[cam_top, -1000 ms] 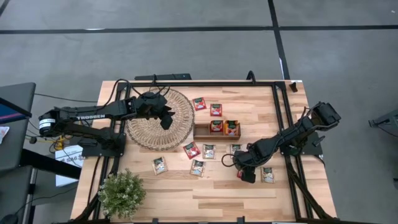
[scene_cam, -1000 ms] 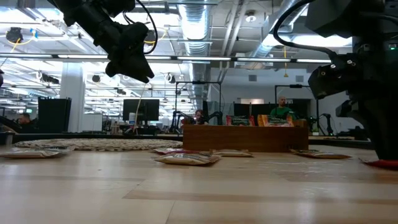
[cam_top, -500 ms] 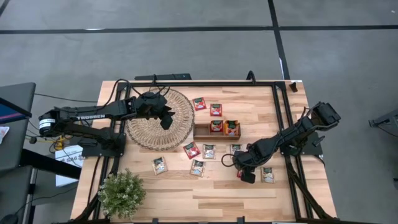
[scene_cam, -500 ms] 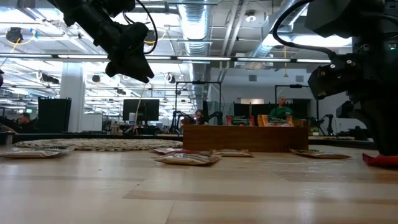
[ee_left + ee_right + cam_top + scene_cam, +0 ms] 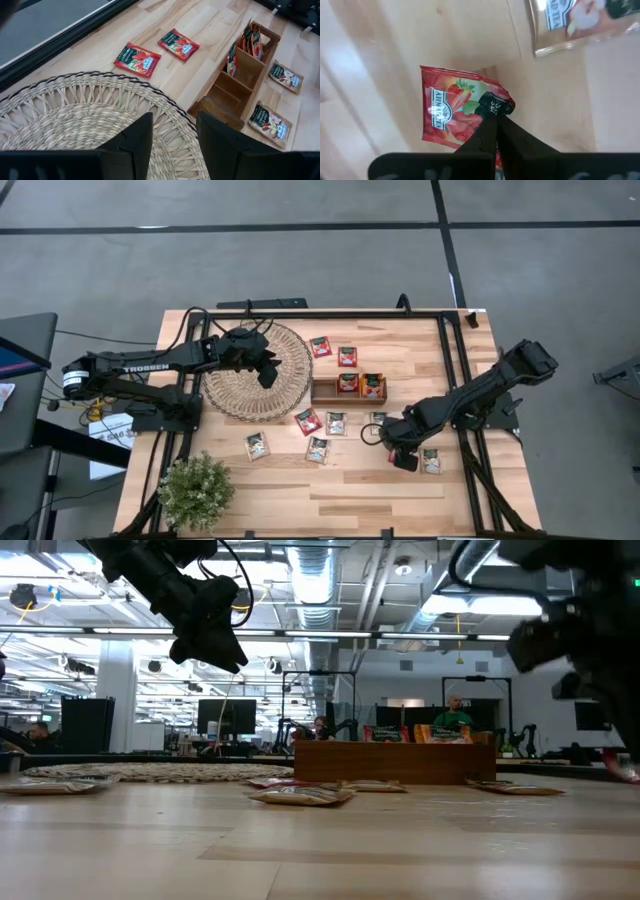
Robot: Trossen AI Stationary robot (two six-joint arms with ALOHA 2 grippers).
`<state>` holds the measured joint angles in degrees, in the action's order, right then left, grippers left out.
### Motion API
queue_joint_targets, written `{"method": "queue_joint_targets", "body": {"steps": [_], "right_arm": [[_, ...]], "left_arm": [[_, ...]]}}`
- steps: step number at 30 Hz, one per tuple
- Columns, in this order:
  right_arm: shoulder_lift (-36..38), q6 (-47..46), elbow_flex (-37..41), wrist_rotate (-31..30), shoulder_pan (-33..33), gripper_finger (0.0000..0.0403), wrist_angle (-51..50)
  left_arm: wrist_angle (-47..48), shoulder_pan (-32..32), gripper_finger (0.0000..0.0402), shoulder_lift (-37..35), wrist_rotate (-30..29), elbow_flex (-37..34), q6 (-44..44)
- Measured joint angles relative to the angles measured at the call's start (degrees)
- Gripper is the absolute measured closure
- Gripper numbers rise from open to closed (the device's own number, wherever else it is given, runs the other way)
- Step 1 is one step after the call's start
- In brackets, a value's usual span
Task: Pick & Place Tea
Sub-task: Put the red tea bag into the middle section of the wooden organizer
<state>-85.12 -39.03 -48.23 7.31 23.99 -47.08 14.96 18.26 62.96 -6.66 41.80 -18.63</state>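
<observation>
Centrally on the table (image 5: pixel 350 490) we note the wooden tray (image 5: pixel 348 391), long axis running left-right in the high view; the compartments toward its right end hold upright sachets (image 5: pixel 371 385), red-orange showing, while the left compartment looks bare in the left wrist view. Just left of the tray lies the round woven mat (image 5: pixel 240 392); we see nothing lying on it.

Beyond the tray, two red sachets (image 5: pixel 320 346) lie flat. On the near side of the tray, loose sachets (image 5: pixel 336 423) lie scattered flat, one red and the rest pale.

Near-right of the tray, the right gripper (image 5: pixel 492 107) has its fingers pinched together on the edge of a red strawberry sachet (image 5: pixel 455 112). We see the sachet hanging off the wood, its face turned toward the wrist camera, label text running along its shorter side. A pale sachet (image 5: pixel 431 461) lies just beside it.

Left of the tray, the left gripper (image 5: pixel 172 137) hovers over the mat with fingers apart, holding nothing.

A potted plant (image 5: pixel 196 491) stands at the near-left corner, well apart from the tray.
</observation>
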Motion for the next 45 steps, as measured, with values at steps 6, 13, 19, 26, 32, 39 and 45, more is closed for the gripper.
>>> {"method": "queue_joint_targets", "body": {"steps": [6,13,19,26,32,39,45], "right_arm": [[3.5,0.5,-5.9,-3.7,0.0,0.0403,-6.4],[4.0,7.8,-14.6,-14.0,-2.8,0.0403,-10.6],[1.5,19.5,-20.9,-25.4,-10.0,0.0403,-10.2],[-4.6,34.9,-25.4,-32.4,-17.6,0.0403,-9.7],[-10.6,45.6,-28.7,-38.1,-20.3,0.0403,-5.5],[-15.3,53.6,-30.3,-41.3,-20.8,0.0403,-2.8],[-18.0,54.6,-30.1,-43.6,-20.7,0.0403,-3.2]], "left_arm": [[0.0,0.0,0.0259,0.0,0.0,0.0,0.1],[0.0,0.0,0.0259,0.0,0.0,0.0,0.0],[0.0,0.0,0.0259,0.0,0.0,0.0,-0.1],[-0.5,0.0,0.0259,0.0,0.0,0.0,-0.2],[-0.3,0.0,0.0259,0.5,0.4,0.0,-0.3],[-0.2,0.0,0.0259,1.5,0.5,0.0,-0.5],[-0.5,0.0,0.0259,1.9,0.4,0.0,-0.4]]}}
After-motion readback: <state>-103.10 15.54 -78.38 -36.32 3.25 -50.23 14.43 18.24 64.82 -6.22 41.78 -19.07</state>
